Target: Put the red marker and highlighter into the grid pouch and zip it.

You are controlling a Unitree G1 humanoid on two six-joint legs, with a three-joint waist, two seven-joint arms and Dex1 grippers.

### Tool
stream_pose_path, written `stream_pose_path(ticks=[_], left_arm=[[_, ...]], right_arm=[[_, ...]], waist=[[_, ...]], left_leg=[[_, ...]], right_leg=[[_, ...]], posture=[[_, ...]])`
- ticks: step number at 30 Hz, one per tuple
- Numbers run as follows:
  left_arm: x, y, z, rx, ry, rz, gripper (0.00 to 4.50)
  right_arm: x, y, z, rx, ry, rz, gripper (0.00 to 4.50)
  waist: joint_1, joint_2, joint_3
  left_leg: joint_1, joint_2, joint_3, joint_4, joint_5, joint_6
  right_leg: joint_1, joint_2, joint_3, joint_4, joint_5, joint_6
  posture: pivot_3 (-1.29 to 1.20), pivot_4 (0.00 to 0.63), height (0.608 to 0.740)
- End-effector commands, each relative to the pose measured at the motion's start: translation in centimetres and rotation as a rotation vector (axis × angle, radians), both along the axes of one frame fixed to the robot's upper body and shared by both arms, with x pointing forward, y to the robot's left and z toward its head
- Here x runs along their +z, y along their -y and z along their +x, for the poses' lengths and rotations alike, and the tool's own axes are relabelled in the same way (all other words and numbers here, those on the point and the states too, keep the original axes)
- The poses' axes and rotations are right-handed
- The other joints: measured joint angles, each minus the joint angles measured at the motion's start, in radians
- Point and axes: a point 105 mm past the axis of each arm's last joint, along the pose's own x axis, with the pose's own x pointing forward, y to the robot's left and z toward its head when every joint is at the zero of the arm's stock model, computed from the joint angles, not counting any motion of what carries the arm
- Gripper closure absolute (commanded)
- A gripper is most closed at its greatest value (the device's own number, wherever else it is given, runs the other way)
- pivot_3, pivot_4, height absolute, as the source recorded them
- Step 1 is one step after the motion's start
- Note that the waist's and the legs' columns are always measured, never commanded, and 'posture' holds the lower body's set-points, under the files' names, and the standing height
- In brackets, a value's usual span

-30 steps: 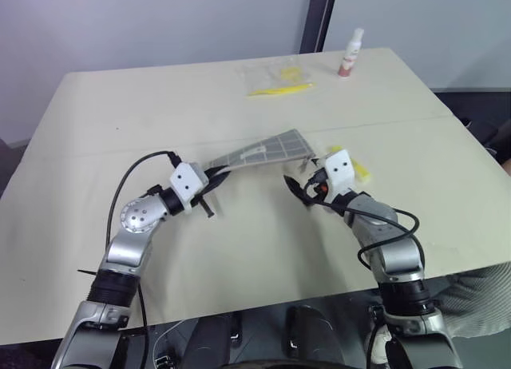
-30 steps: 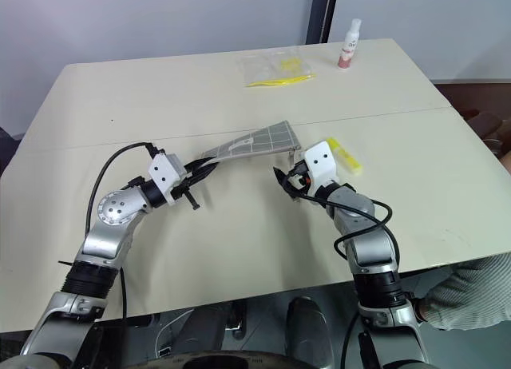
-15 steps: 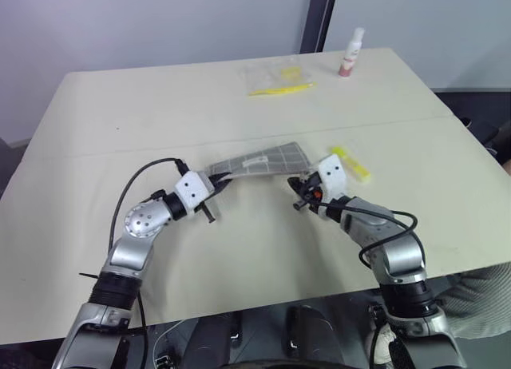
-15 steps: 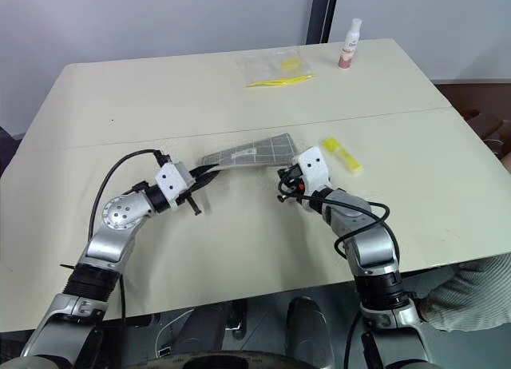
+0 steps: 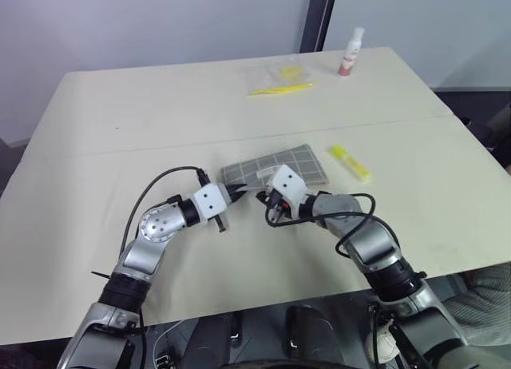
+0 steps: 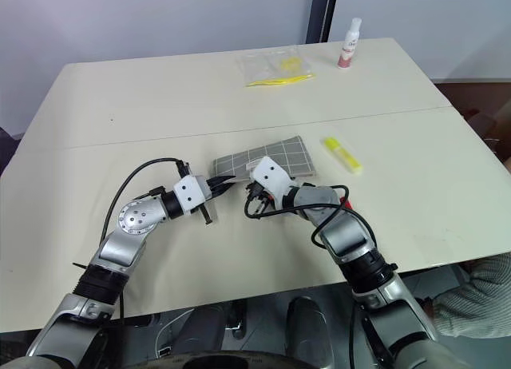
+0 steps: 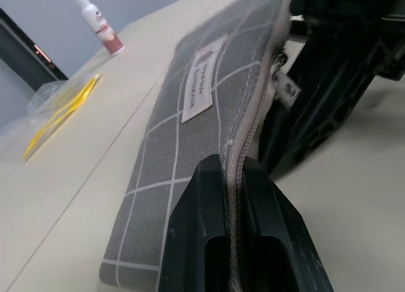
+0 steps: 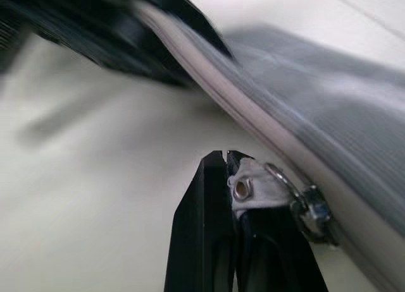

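The cream surface (image 5: 120,121) carries everything. The grid pouch (image 5: 295,162) lies near its middle, its near side held up by the left hand, so that its zippered edge faces the robot and both hands can work along it. The highlighter (image 5: 350,162) lies on the surface just beside the pouch's right end, outside it, so judging by that the filling is not finished even as the zipper is being handled; I cannot see the red marker. At the far edge sit a clear plastic bag (image 5: 278,77) with yellow contents and a small bottle (image 5: 350,53), well apart from the work.

The left hand (image 5: 236,192) reaches in level from the left, fingers pressed together on the pouch's near-left zipper seam, evidently to anchor the fabric. The right hand (image 5: 270,207) crosses inward, angled slightly down, fingers pinching the zipper pull tab (image 8: 251,187) close beside the left hand, already pulling it leftward along the seam.
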Motion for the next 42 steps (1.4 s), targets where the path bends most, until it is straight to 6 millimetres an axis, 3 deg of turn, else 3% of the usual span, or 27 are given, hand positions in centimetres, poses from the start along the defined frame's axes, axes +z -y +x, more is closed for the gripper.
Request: stream_pose_path(ticks=[1,5,8,13,15,19,22,27,29,31,34,38,42], left_arm=[[1.2,0.8,0.1,-0.021,0.049,-0.014,4.5],[1.5,1.3,-0.1,-0.031,0.055,-0.023,4.5],[1.7,1.1,0.0,-0.019,0.061,-0.024,4.5],[1.7,0.2,0.2,0.012,0.059,-0.019,4.5],[1.6,-0.3,0.3,0.029,0.06,-0.011,4.5],[1.9,-1.7,1.2,0.087,0.075,0.009,4.5],[1.9,-2.0,1.5,0.104,0.077,0.01,4.5],[1.9,-1.7,2.1,0.093,0.08,0.015,4.5],[1.9,-1.3,2.2,0.082,0.083,0.02,4.5],[1.9,-1.1,2.2,0.073,0.086,0.025,4.5],[2.0,-1.2,2.3,0.076,0.089,0.024,4.5],[1.9,-1.5,2.1,0.084,0.09,0.032,4.5],[1.8,-1.7,2.0,0.099,0.086,0.029,4.5]], right_arm=[[0.8,-2.1,-0.3,0.128,0.108,-0.059,4.48],[0.6,-2.6,0.1,0.147,0.12,-0.074,4.48],[0.4,-1.5,-0.1,0.139,0.106,-0.065,3.63],[0.2,2.5,-1.0,0.043,0.111,-0.02,1.07],[1.0,3.6,-1.9,-0.004,0.1,0.079,0.03],[3.9,6.8,-4.2,-0.154,0.156,0.288,0.03],[4.8,8.6,-4.7,-0.26,0.208,0.311,0.03],[5.0,15.9,-0.9,-0.642,0.297,0.219,0.03],[5.2,17.9,0.6,-0.721,0.311,0.197,0.03],[4.2,20.6,1.8,-0.804,0.25,0.13,0.03],[4.0,24.0,3.0,-0.883,0.167,0.168,0.03],[2.3,24.5,3.5,-0.825,0.014,0.155,0.03],[2.2,23.9,4.2,-0.762,-0.041,0.213,0.03]], waist=[[0.0,0.0,0.0],[0.001,0.0,0.0],[0.001,0.0,0.0],[0.004,0.0,0.0],[0.003,0.0,0.0],[0.003,0.0,0.0],[0.001,0.0,0.0],[0.004,0.0,0.0],[0.004,0.0,0.0],[0.005,0.0,0.001],[0.004,-0.001,0.001],[0.001,-0.001,0.001],[-0.003,-0.001,0.001]], left_leg=[[0.0,0.0,0.0,0.0,0.0,0.0],[0.0,0.0,0.0,0.0,0.0,0.0],[0.0,0.0,0.0,0.0,0.0,0.0],[0.0,0.0,0.0,0.0,-0.001,-0.002],[0.0,0.0,0.0,0.0,-0.001,-0.002],[0.0,0.0,0.0,0.0,-0.001,-0.002],[0.0,0.0,-0.001,-0.001,-0.001,-0.002],[0.001,0.0,0.0,-0.001,-0.001,-0.002],[0.001,0.0,0.001,0.0,-0.001,-0.002],[0.0,0.0,0.001,0.0,-0.001,-0.002],[0.0,0.0,0.002,-0.001,0.0,-0.001],[0.0,0.0,0.002,-0.001,0.0,0.001],[0.001,0.001,0.002,0.001,0.0,0.002]], right_leg=[[0.0,0.0,0.0,0.0,0.0,0.0],[0.0,0.0,0.0,0.0,0.0,0.001],[0.001,0.0,0.0,0.0,0.0,0.001],[0.001,0.0,0.0,0.0,0.0,0.001],[0.002,0.0,0.0,-0.001,0.0,0.0],[0.005,0.0,0.0,-0.001,0.0,0.0],[0.005,0.0,0.0,-0.001,0.0,0.0],[0.003,-0.001,0.0,-0.003,-0.002,-0.003],[0.002,-0.001,0.0,-0.003,-0.001,-0.003],[0.002,-0.001,0.0,-0.003,-0.001,-0.004],[0.005,-0.001,0.0,-0.003,-0.001,-0.003],[0.005,-0.001,0.0,-0.002,0.001,0.0],[0.006,0.0,-0.001,-0.001,0.001,0.0]], posture=[[0.0,0.15,0.74],[0.0,0.15,0.74],[0.0,0.15,0.74],[0.0,0.15,0.74],[0.0,0.15,0.74],[0.0,0.15,0.74],[0.0,0.15,0.74],[0.0,0.15,0.74],[0.0,0.15,0.74],[0.0,0.15,0.74],[0.0,0.15,0.74],[0.0,0.15,0.74],[0.0,0.15,0.74]])
